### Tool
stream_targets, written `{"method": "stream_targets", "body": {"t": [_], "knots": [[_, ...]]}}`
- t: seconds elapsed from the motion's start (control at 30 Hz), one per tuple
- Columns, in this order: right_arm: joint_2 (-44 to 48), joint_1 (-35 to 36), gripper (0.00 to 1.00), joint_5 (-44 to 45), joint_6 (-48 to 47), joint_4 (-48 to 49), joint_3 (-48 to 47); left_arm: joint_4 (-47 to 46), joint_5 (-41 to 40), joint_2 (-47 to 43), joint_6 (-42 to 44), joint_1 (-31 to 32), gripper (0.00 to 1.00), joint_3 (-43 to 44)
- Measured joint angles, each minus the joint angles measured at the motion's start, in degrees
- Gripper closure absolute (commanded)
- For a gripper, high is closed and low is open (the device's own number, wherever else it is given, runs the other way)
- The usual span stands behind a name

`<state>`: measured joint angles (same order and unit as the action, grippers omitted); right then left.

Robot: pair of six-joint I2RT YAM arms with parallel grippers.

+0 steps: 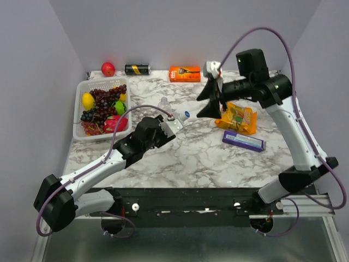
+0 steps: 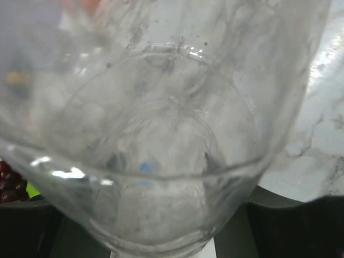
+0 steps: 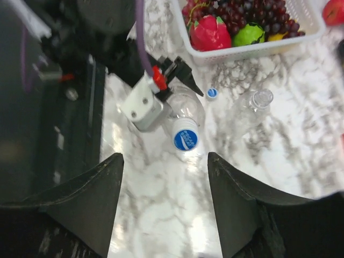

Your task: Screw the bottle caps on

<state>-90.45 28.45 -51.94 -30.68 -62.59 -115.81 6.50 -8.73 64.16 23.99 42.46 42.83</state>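
One tilted clear plastic bottle [image 3: 186, 107], clamped by the left gripper [image 1: 173, 124], could shed its round blue cap [image 3: 186, 139] if loosely threaded, the right gripper [image 3: 165, 161] hanging open apart.

No word, brand or number can be read with certainty. White marking is seen on the top of the blue cap [image 3: 185, 140], but it is too blurred to be made out. Dark print is borne by the orange box [image 1: 184, 73] and a pale strip by the purple pack [image 1: 244, 141]; neither can be deciphered. Printing on the orange snack bag [image 1: 238, 118] and the black-and-gold can [image 1: 137, 69] is likewise too small.
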Motion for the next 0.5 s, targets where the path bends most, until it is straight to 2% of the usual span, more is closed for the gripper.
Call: {"method": "stream_targets", "body": {"t": [0.13,0.23,0.5], "knots": [[9.84,1.18,0.29,0.57,-22.25,-0.39,13.86,2.38,9.29,-1.60,4.37,0.00,1.00,-0.11],[13.33,2.93,0.29,1.57,-34.67,-0.37,19.26,4.09,14.93,-1.81,7.08,0.00,1.00,-0.09],[13.97,7.23,0.33,2.75,-54.73,-0.87,22.60,7.15,21.81,-1.20,10.71,0.00,1.00,1.44]]}}
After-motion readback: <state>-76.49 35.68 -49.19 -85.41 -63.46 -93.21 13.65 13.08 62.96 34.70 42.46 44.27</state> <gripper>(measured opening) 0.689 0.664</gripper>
